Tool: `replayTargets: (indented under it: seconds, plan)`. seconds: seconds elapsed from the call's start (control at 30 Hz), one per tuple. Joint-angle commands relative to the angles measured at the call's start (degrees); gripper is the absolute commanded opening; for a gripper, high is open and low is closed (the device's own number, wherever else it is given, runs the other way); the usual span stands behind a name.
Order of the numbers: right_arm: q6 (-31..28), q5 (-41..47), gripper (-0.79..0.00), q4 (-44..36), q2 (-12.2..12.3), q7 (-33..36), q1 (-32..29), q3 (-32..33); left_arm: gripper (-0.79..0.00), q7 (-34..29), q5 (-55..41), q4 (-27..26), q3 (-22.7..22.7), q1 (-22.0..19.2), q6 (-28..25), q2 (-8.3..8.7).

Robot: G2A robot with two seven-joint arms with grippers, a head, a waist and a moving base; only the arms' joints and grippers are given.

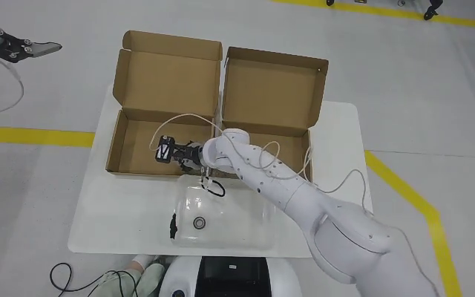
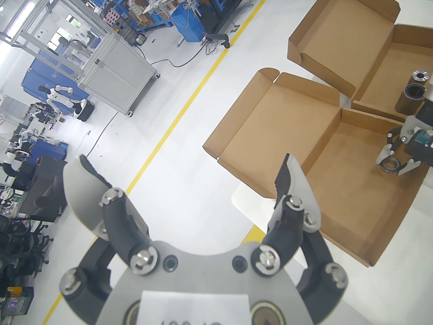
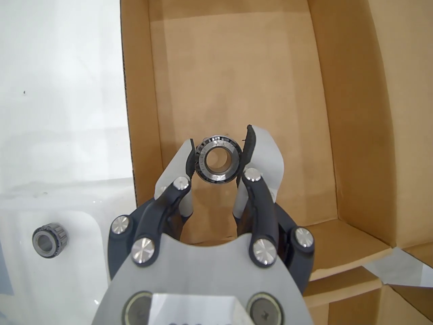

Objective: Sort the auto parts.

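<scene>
Left box [image 1: 126, 152]: my right pincer [image 3: 220, 143] over it, clamped on bearing [image 3: 201, 164], not released yet. Right box [image 2: 382, 69]: two sleeves [image 2: 411, 101] already in. Clear tray [image 1: 252, 223]: second bearing [image 1: 199, 222] left to sort. My left pincer [image 2: 185, 160] spread wide, empty, out past table [image 1: 96, 223] edge.

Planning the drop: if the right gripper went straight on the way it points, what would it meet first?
Probably the bare floor of the cardboard box below the right gripper and its held bearing; depth is unclear.
</scene>
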Motion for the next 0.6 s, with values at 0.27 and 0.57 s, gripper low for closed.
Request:
replayTargets:
  seconds: [0.27, 0.57]
  plan:
    - [0.1, -1.0, -0.785, 5.4, -3.0, -2.4, 2.2, 0.6, 0.000, 0.0, 0.0, 0.0, 0.0, 0.0, 0.0, 0.00]
    - [0.6, -0.9, -0.591, 10.1, -5.4, -2.3, 2.5, 1.1, 0.000, 0.0, 0.0, 0.0, 0.0, 0.0, 0.0, 0.00]
